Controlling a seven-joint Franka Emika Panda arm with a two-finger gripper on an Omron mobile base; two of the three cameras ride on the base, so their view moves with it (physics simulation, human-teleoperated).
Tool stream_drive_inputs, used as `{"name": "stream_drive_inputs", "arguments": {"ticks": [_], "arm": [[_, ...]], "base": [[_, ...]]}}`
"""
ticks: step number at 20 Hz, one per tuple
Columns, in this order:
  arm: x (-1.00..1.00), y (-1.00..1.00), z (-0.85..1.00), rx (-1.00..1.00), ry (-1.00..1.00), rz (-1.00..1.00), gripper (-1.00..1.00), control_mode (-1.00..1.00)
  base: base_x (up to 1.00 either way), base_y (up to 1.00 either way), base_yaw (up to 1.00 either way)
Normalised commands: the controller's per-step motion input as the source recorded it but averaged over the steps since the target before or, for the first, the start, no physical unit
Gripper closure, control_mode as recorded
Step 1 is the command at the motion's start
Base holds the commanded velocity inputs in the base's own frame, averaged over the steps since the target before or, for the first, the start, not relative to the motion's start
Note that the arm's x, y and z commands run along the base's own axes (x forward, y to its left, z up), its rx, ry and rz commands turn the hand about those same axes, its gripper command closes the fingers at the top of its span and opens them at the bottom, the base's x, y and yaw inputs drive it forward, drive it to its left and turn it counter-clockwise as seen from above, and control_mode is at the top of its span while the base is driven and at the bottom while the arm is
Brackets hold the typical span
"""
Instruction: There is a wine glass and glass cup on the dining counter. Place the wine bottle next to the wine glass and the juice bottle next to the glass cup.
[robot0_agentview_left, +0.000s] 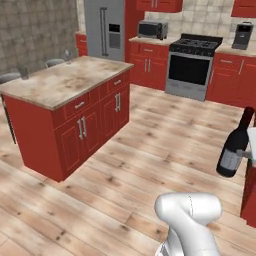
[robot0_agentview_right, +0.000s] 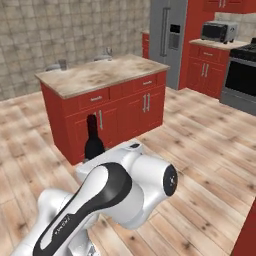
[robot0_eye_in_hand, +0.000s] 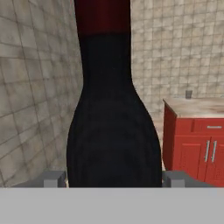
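Observation:
The dark wine bottle (robot0_agentview_left: 234, 146) hangs tilted above the wood floor at the right, with my gripper (robot0_agentview_left: 249, 153) shut on its body. In the hand view the wine bottle (robot0_eye_in_hand: 111, 122) stands between my fingertips (robot0_eye_in_hand: 53, 178), its red-capped neck pointing up. It also rises behind my arm as a dark wine bottle (robot0_agentview_right: 94, 142). The dining counter (robot0_agentview_left: 65, 82) stands apart to the left. On its far edge are the glass cup (robot0_agentview_left: 23, 73) and a faint wine glass (robot0_agentview_left: 67, 54). From the right I see the glass cup (robot0_agentview_right: 62, 64) and the wine glass (robot0_agentview_right: 107, 51). The juice bottle is out of view.
Wood floor lies between me and the dining counter (robot0_agentview_right: 100, 75). Along the back wall are a fridge (robot0_agentview_left: 105, 30), a microwave (robot0_agentview_left: 152, 29) on a red counter, and a stove (robot0_agentview_left: 192, 67). A red cabinet (robot0_agentview_left: 249, 197) stands close at my right.

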Motion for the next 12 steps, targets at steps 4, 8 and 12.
{"name": "stream_drive_inputs", "arguments": {"ticks": [4, 8, 12], "arm": [[0.0, 0.0, 0.0, 0.0, 0.0, 0.0, 1.0, 1.0], [0.0, 0.0, 0.0, 0.0, 0.0, 0.0, 1.0, 1.0], [0.0, 0.0, 0.0, 0.0, 0.0, 0.0, 1.0, 1.0]], "base": [[0.67, 0.05, 0.0], [0.81, 0.0, 0.0], [0.89, 0.0, 0.0]]}}
